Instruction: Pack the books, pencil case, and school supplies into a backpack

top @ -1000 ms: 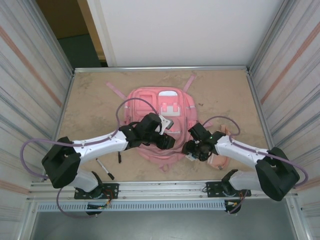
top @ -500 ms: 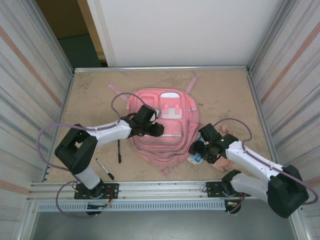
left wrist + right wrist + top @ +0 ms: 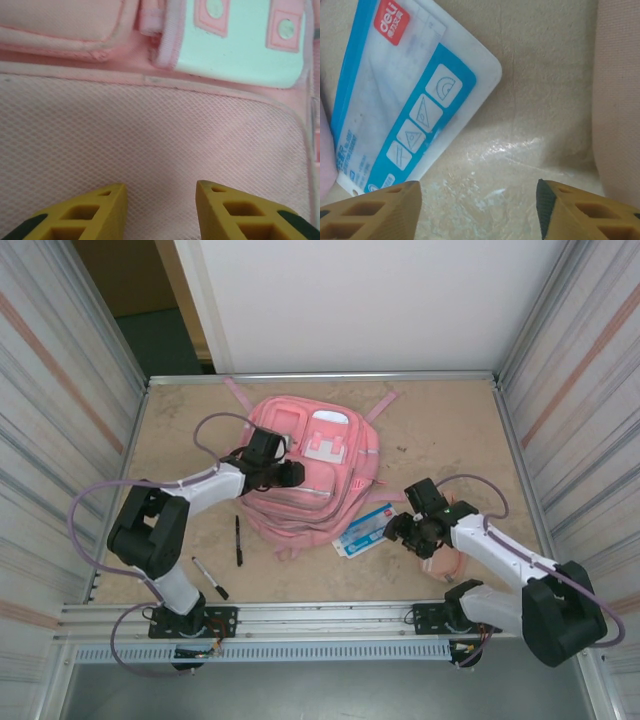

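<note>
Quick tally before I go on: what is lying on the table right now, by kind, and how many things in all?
1 pink backpack
2 pens: one black, one white with a black end
1 blue-and-white packet
1 pink pencil case, partly hidden
Total: 5

Seen from above, the light is bright, even and diffuse, leaving only faint soft shadows on the table (image 3: pixel 180 440) under the arms and beside the backpack (image 3: pixel 330 495). The wide lens splays the side walls outward at the left and right edges. The left wrist view is soft, its 2 yellow fingertips (image 3: pixel 107 205) blurred at the near edge, while the right wrist view shows a pale glare patch on the table near the blue-and-white packet (image 3: pixel 410 100).
</note>
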Motion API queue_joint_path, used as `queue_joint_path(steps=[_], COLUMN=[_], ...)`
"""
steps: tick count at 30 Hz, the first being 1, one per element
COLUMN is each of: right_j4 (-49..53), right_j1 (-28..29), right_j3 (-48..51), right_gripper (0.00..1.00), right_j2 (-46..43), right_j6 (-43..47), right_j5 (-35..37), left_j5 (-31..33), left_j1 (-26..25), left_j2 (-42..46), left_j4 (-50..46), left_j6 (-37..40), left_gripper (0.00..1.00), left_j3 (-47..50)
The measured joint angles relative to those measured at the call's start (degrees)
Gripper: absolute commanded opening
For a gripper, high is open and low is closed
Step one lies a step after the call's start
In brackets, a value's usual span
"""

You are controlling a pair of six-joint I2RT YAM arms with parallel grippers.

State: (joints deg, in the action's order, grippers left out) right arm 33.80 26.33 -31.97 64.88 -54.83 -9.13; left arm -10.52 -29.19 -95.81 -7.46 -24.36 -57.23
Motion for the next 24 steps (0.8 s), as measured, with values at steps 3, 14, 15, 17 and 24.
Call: queue_joint_path(steps=[3,14,15,17,24], right_j4=[-3.3,-10.4,-11.1,-12.0,-14.4], right_j1=[2.1,-5.0,-6.0,-7.5,-11.7], right_j3=[-0.3,-0.2,0.1,0.8,2.4], right_gripper=[0.66,0.59,0.59,0.59,0.63], right_j2=[1.4,5.4,5.3,5.2,7.1], right_j6=[-3.5,-1.5,-0.3,1.9,8.1], right_j5=[0.6,-1.7,-2.5,-4.2,-9.3], left_j5=[-0.9,-4.9,-4.9,-5.0,-6.3], left_j1=[-3.5,-23.4,-24.0,-24.9,-25.3], left_j2=[2.7,2.7,1.2,-2.1,-12.2], left_j4=[-1.5,-0.1,0.4,1.7,3.6], left_j6=[0.4,3.5,3.0,1.6,-4.1], left_gripper=[0.41,0.40,0.40,0.40,0.36], left_j3=[-0.1,-4.9,-5.2,-5.3,-5.6])
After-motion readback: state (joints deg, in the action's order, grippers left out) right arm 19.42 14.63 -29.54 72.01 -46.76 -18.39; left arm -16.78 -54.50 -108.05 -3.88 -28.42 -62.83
